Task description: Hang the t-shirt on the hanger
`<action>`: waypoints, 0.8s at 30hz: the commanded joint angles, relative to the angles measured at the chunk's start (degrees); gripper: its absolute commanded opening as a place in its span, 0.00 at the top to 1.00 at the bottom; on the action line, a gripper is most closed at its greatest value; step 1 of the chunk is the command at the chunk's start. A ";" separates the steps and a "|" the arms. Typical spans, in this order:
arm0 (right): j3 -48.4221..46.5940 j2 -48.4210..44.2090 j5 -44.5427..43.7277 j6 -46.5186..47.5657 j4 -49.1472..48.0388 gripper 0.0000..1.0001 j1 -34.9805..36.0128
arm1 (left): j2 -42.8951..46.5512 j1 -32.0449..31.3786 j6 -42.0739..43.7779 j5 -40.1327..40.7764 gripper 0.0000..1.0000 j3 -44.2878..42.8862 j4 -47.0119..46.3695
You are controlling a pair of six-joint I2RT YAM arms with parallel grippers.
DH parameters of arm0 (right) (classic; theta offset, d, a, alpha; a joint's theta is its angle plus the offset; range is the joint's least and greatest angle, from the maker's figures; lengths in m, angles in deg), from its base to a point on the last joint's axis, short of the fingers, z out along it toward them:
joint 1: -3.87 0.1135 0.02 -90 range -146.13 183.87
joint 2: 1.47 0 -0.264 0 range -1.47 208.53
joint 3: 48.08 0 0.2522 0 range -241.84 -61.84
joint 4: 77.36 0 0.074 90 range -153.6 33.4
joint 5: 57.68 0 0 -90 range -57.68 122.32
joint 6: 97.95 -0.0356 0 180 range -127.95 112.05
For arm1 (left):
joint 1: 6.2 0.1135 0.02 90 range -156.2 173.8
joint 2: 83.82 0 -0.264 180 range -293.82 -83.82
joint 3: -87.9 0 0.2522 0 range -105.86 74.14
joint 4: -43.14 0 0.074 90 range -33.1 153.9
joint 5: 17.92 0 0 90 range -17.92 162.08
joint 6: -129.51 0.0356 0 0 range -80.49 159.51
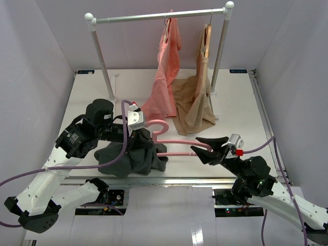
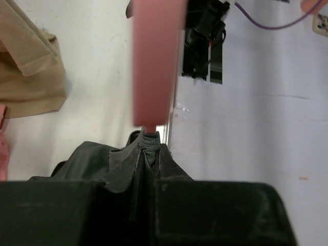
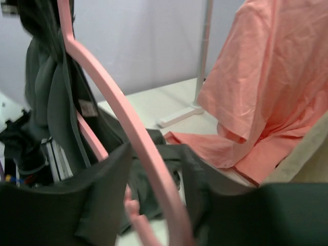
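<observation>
The dark charcoal t-shirt [image 1: 134, 155] is bunched at the table's near edge, left of centre. My left gripper [image 1: 135, 129] is shut on a fold of it, seen pinched between the fingers in the left wrist view [image 2: 147, 147]. The pink hanger [image 1: 171, 140] lies level between the arms, with its hook [image 1: 158, 124] toward the rack and its left end inside the t-shirt. My right gripper [image 1: 203, 148] is opening around the hanger's right end. In the right wrist view the hanger [image 3: 134, 134] runs up between the fingers into the raised t-shirt [image 3: 48, 87].
A clothes rail [image 1: 159, 17] stands at the back of the table. A salmon-pink garment [image 1: 166, 72] and a tan garment [image 1: 196, 105] on a wooden hanger [image 1: 207, 41] hang from it, their hems close behind the pink hanger. The table's front edge [image 1: 195, 179] is just below the t-shirt.
</observation>
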 commanded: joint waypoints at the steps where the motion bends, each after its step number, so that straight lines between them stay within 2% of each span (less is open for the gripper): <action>1: -4.09 -1.94 -8.19 -6.09 -1.60 0.35 -0.15 | 5.20 -0.14 -6.53 7.11 1.00 3.07 -7.12; 4: -3.68 -3.83 -9.67 -8.59 -0.78 0.25 -0.17 | 9.24 -0.14 -6.93 8.08 1.00 4.83 -9.08; 10: -4.83 -3.76 -13.68 -16.71 3.72 0.24 -0.22 | 16.25 -0.14 -9.48 12.81 1.00 6.65 -10.61; 14: -4.70 -1.06 -16.07 -23.23 7.51 0.26 -0.22 | 19.87 -0.14 -14.06 15.51 1.00 10.15 -15.91; 19: -3.40 6.27 -16.32 -26.50 3.88 0.28 -0.22 | 22.46 -0.14 -17.17 15.43 1.00 16.35 -22.12; 24: -3.49 15.40 -13.23 -30.27 -2.89 0.35 -0.18 | 26.27 -0.10 -20.64 18.14 1.00 19.43 -29.62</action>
